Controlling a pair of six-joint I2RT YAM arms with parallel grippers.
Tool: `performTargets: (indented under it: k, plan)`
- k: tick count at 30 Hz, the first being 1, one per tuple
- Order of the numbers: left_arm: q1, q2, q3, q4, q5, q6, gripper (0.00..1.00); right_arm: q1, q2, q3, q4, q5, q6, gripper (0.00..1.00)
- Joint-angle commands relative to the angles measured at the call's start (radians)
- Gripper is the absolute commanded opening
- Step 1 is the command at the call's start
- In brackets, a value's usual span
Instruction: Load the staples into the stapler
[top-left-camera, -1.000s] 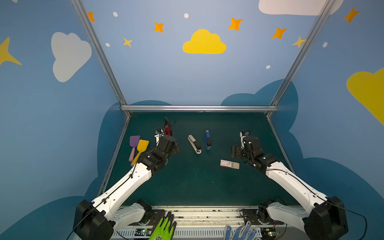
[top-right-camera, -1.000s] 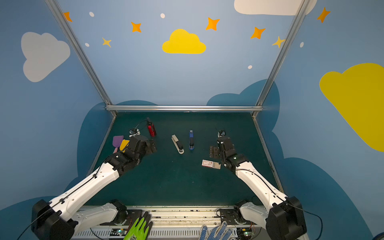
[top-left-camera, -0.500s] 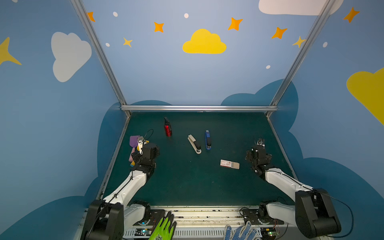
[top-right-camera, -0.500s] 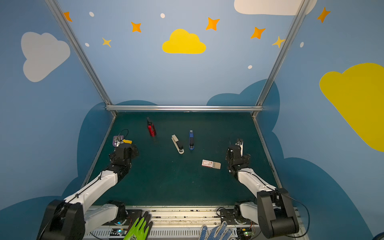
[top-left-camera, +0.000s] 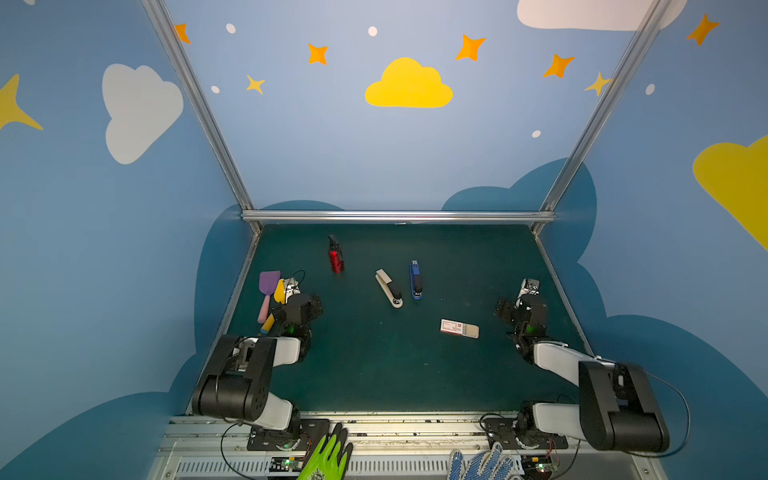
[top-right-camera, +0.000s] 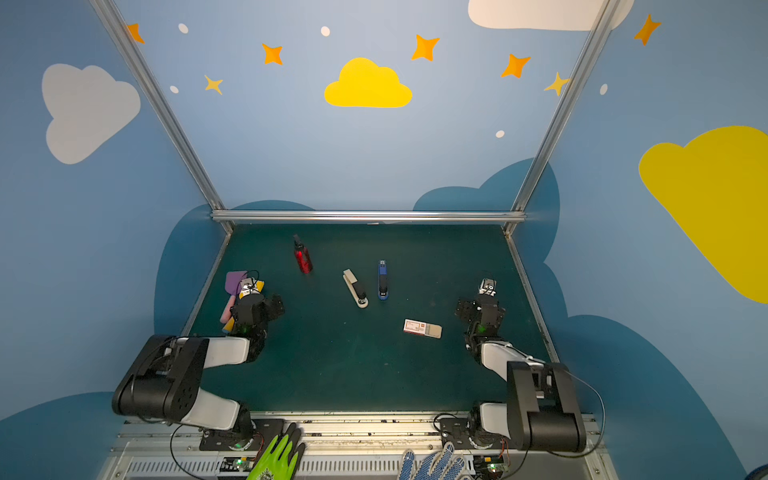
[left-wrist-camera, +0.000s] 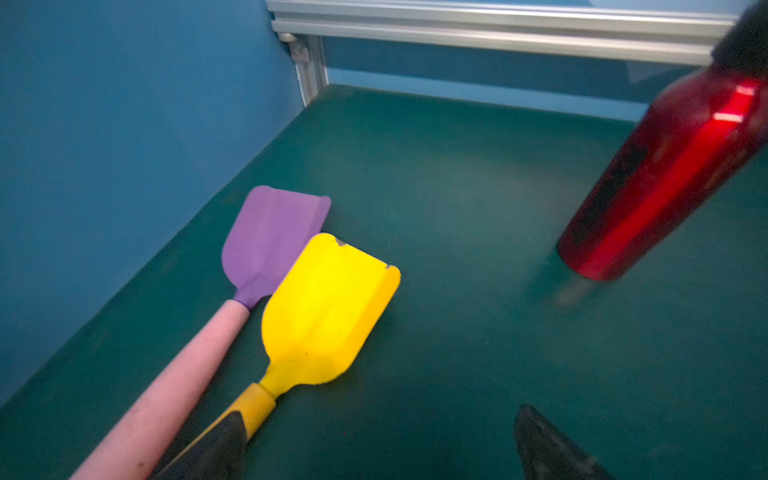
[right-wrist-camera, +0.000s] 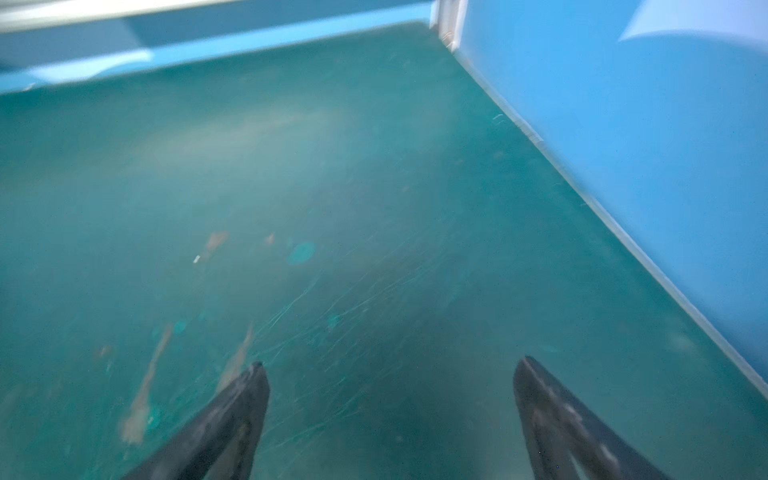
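Both claws hang released, empty: left claw (left-wrist-camera: 376, 451), right claw (right-wrist-camera: 390, 374). Staples box (top-left-camera: 459, 328) looks slid part-open. Pinch the sleeve alone and strips could spill.

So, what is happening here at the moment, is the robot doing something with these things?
Nothing is being handled right now. The left end effector and the right end effector are both open and empty, low over the green table at its two sides. The staple box lies by itself, seemingly slid partly open, apart from the beige stapler and the blue stapler. Loading has not visibly started.
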Motion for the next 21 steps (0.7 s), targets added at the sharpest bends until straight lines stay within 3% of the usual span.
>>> performTargets:
  k: [1,3,6,21]
  plan:
    - [0.018,-0.006,0.031,0.048,0.088,0.035,1.0,-0.003,0.066,0.064,0.067,-0.107,-0.053,0.92]
    - [0.026,0.0,0.05,0.02,0.096,0.024,1.0,0.003,0.078,0.194,-0.191,-0.104,-0.003,0.92]
    - [0.029,0.0,0.052,0.016,0.103,0.022,1.0,0.003,0.074,0.162,-0.121,-0.112,-0.028,0.92]
    - [0.031,0.0,0.051,0.017,0.103,0.022,1.0,-0.006,0.082,0.189,-0.175,-0.135,-0.005,0.92]
